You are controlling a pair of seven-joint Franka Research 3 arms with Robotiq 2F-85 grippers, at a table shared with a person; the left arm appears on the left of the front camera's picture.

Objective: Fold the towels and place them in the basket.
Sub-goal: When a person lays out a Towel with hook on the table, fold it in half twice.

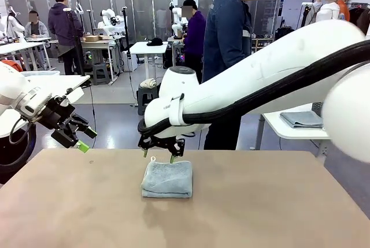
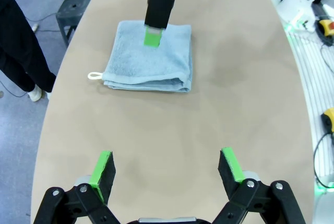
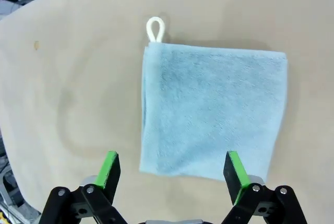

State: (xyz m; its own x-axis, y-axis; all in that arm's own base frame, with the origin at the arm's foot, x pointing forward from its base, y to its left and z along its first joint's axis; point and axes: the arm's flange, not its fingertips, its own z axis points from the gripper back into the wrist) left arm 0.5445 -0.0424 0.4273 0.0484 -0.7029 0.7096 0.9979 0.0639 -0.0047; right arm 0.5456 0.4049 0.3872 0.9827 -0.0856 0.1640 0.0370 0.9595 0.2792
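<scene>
A pale blue-grey towel (image 1: 167, 178) lies folded into a small square on the tan table (image 1: 260, 202), with a white corner loop (image 3: 155, 28) sticking out. My right gripper (image 1: 158, 156) hangs open just above the towel's far edge, its green pads (image 3: 109, 169) apart and holding nothing. In the right wrist view the towel (image 3: 214, 114) lies flat under that gripper (image 3: 172, 174). My left gripper (image 1: 81, 138) is raised over the table's left edge, open and empty. In its wrist view the gripper (image 2: 167, 169) looks at the towel (image 2: 147, 57) from a distance. The basket is mostly hidden behind my right arm, and the mint green towel is out of view.
A person in a dark jacket (image 1: 226, 34) stands beyond the table's far edge. A folded grey cloth (image 1: 302, 119) lies on a white side table at the right. Bare tabletop (image 2: 172, 125) stretches between my left gripper and the towel.
</scene>
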